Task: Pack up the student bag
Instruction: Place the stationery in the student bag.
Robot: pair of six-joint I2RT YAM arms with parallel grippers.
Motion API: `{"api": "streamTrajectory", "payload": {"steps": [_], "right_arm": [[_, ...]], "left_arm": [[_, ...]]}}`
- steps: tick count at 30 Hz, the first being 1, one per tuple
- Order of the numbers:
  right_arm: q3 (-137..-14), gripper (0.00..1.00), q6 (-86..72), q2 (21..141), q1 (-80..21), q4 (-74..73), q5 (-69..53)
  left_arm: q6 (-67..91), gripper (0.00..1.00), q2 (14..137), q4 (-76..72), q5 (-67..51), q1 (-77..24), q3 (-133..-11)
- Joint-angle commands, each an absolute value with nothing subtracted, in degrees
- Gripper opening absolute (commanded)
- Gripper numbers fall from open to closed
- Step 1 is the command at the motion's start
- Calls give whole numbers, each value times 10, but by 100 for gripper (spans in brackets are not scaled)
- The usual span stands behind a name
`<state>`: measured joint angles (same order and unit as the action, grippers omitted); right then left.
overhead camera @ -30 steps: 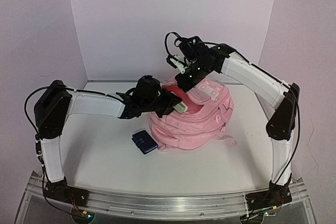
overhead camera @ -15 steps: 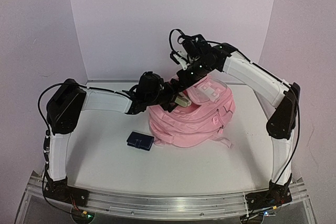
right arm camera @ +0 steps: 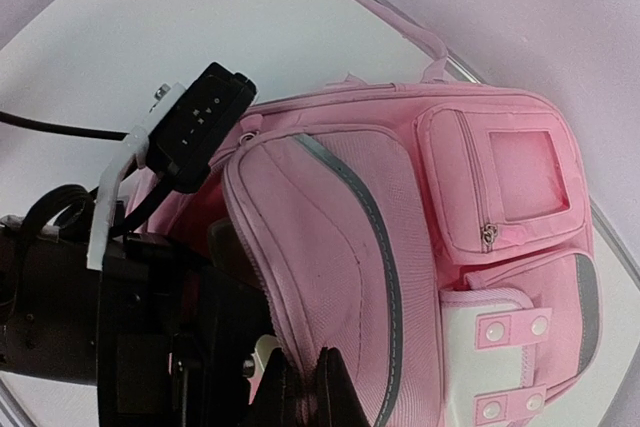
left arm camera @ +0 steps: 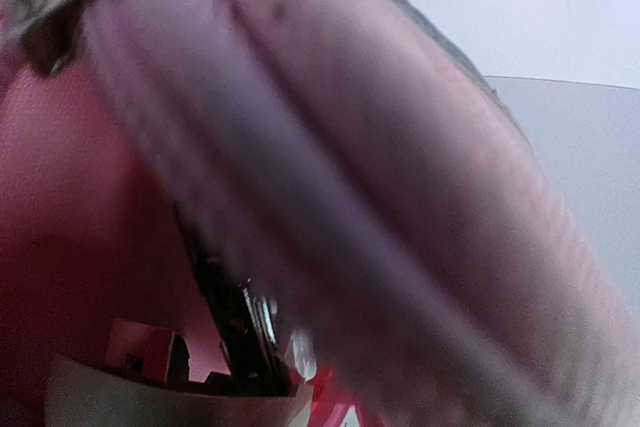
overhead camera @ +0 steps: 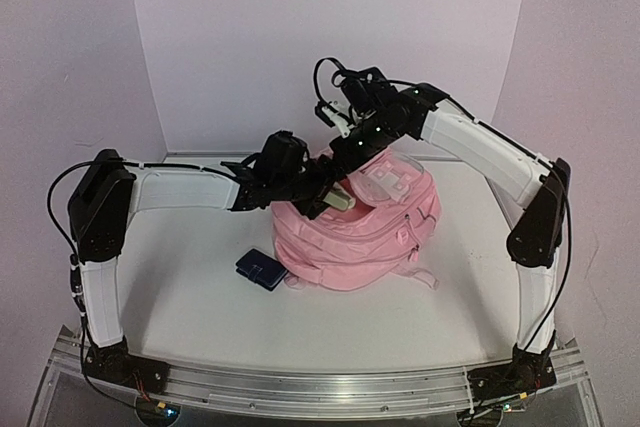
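Because the student bag (overhead camera: pixel 360 237) is soft pink fabric that slumps into folds where nothing props it, I judge it light but floppy: it will not hold its mouth open by itself, and a pull on one spot will drag the whole body across the smooth table (overhead camera: pixel 190 307) rather than lift it cleanly. It lies a little right of the middle, toward the far side, front pockets up and the main opening facing left. The stitched, grey-piped rim of that opening is probably the best place to take hold, since a seam gives the fingers something firm to bite, whereas the flat panels would likely bunch and slip. The right gripper (right arm camera: pixel 318 389) is closed on that rim, pinching the fabric and holding the flap up at the bag's far-left edge. The left gripper (overhead camera: pixel 325 195) reaches into the opening from the left; its own camera sees mostly blurred pink lining, so I cannot tell how its jaws stand, though a pale item (overhead camera: pixel 343 203) shows at its tip. A dark blue wallet (overhead camera: pixel 258 271) lies on the table just beside the bag's near-left corner.
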<state>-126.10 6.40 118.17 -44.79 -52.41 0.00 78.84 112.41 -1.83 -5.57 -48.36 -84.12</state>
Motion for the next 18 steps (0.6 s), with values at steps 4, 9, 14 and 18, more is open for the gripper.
{"api": "streamTrajectory", "payload": {"steps": [4,9,14,18], "right_arm": [[-1303,0,81,1152,-448,-469,0],[-1300,0,82,1149,-441,-469,0],[-1294,0,76,1146,-440,-469,-13],[-1288,0,70,1144,-440,-470,-40]], "left_arm": [[701,64,1066,93,-9,-502,-884],[697,64,1049,120,-5,-504,-869],[728,58,1037,100,6,-504,-827],[732,48,1056,65,-10,-495,-824]]}}
